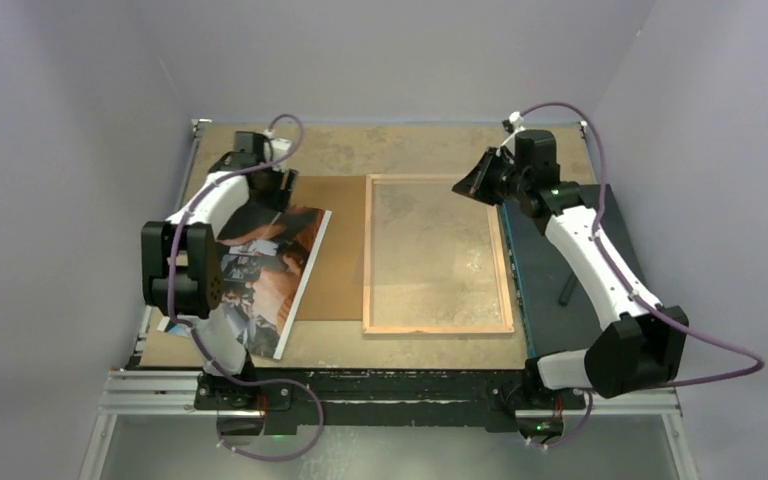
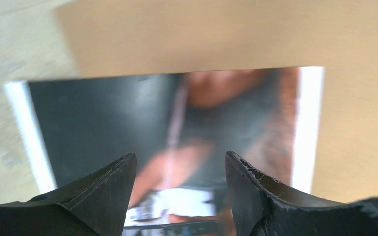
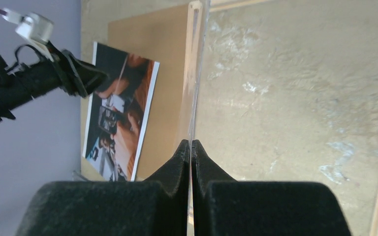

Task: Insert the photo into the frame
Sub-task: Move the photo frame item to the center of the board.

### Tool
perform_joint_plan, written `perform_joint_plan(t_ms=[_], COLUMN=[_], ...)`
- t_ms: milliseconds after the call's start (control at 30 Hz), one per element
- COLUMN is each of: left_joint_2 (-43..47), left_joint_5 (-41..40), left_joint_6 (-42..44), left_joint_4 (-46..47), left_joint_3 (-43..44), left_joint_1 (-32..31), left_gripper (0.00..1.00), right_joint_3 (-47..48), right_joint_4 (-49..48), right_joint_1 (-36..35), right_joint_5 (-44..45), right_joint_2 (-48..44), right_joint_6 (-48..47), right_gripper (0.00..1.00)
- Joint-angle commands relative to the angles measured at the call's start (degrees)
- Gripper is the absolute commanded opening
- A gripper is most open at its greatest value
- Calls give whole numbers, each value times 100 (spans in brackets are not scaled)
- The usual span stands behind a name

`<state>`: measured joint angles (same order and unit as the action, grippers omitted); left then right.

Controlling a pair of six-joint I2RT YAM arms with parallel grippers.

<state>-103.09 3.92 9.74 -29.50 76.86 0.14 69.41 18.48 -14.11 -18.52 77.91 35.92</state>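
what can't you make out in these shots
Top view: the left arm covers the photo's left side.
Left wrist view: blur smears the photo; whether the left end effector touches it is unclear.
Right wrist view: the clear sheet in the right end effector shows edge-on only.

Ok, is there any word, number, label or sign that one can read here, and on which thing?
None is readable. The photo shows only blurred picture patches; the frame and the brown board bear no visible lettering.
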Motion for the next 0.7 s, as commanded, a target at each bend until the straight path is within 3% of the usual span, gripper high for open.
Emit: perform_joint_plan(t_ms=[0,267,500,667], left_joint_2=[184,-299,-293,-340], left_joint_5=[-52,-376,-374,-985], left_joint_6=[-124,90,299,580], left_joint_4=[-245,370,909,1223], left_joint_3=[60,-288,-712,-1131], left_joint_1=[-1219,-2477,-2608,-2747], left_gripper=[65,65,64,64], right_joint_3=[790,1139,1002,918], right_joint_4=[674,1270,1345,1271], right_joint_1=[107,123,123,123], right_joint_5=[575,1246,1203,1043], right_joint_2=[-303,-574,-618,-580], right_joint_6=[-407,-479,-501,-482], right_gripper=[0,0,0,0])
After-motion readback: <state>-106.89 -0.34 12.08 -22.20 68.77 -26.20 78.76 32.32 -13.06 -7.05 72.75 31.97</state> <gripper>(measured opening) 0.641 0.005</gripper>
